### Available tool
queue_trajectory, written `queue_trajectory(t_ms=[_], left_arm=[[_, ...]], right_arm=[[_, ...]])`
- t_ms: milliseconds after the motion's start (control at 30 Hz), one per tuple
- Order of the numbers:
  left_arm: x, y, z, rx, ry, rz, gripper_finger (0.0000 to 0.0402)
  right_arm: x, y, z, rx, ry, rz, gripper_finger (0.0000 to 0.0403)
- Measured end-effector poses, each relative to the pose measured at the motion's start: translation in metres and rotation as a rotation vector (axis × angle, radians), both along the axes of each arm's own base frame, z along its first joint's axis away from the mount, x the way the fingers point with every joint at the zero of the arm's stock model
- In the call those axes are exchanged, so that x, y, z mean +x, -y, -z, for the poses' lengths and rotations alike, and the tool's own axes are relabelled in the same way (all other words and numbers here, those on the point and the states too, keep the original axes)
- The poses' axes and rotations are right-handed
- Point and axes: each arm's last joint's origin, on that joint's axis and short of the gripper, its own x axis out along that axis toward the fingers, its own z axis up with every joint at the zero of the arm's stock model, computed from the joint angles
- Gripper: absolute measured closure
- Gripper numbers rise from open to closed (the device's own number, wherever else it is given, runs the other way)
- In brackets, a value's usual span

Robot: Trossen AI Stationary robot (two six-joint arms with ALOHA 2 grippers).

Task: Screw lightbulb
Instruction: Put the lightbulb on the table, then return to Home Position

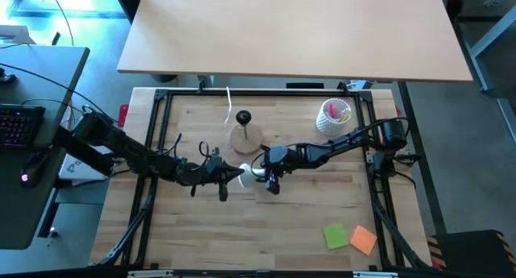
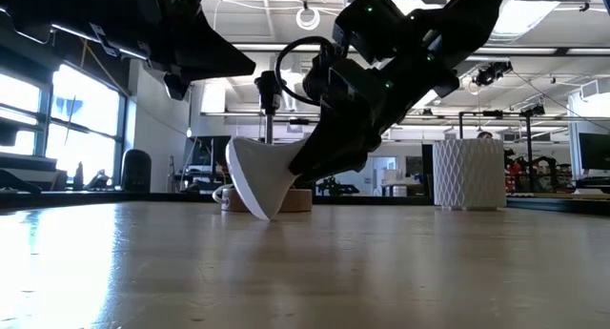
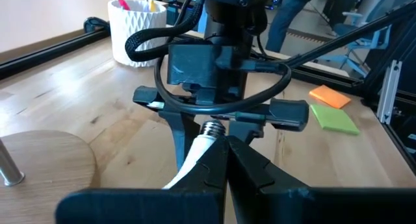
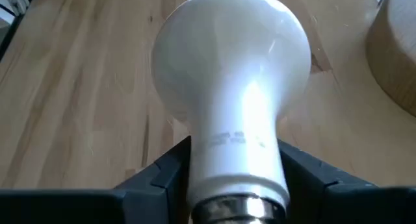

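High view: wooden table [image 1: 306,209]; lightbulb [image 1: 247,172] at centre frame, lying just below the wooden lamp base [image 1: 245,138], between the two arms. Left gripper [image 1: 222,178] on its left side, right gripper [image 1: 266,180] on its right, both close in; white cup [image 1: 335,117] at upper right, sticky notes [image 1: 350,237] at lower right.

Low view: lightbulb [image 2: 259,180] left of centre, globe on the table, neck tilted up and to the right into the dark right gripper [image 2: 319,162].

Left wrist view: left gripper [image 3: 227,175] at lower centre, fingers pressed together, empty; metal screw end just beyond its tips.

Right wrist view: lightbulb [image 4: 237,81] filling centre frame, long axis straight out from the jaws, globe away; right gripper [image 4: 237,175] set about the neck, one finger on either side, screw end nearest the wrist. Judged: right arm placed to carry it.
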Motion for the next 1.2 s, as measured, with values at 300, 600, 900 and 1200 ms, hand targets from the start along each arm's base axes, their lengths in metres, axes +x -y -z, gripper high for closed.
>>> queue_trajectory(t_ms=[300,600,900,1200], left_arm=[[0.0,0.0,0.0,-0.013,-0.002,-0.004,0.0402],[0.0,0.0,0.001,-0.018,-0.003,-0.011,0.0401],[-0.013,0.005,-0.019,-0.004,0.055,0.013,0.0401],[-0.07,0.0,-0.064,0.136,0.087,-0.117,0.0401]], right_arm=[[-0.001,0.003,0.001,-0.039,-0.008,-0.032,0.0176],[-0.025,0.002,-0.032,-0.094,-0.108,0.01,0.0169],[-0.071,-0.027,-0.101,-0.272,-0.035,-0.076,0.0169],[-0.138,-0.033,-0.145,-0.41,0.097,-0.052,0.0169]])
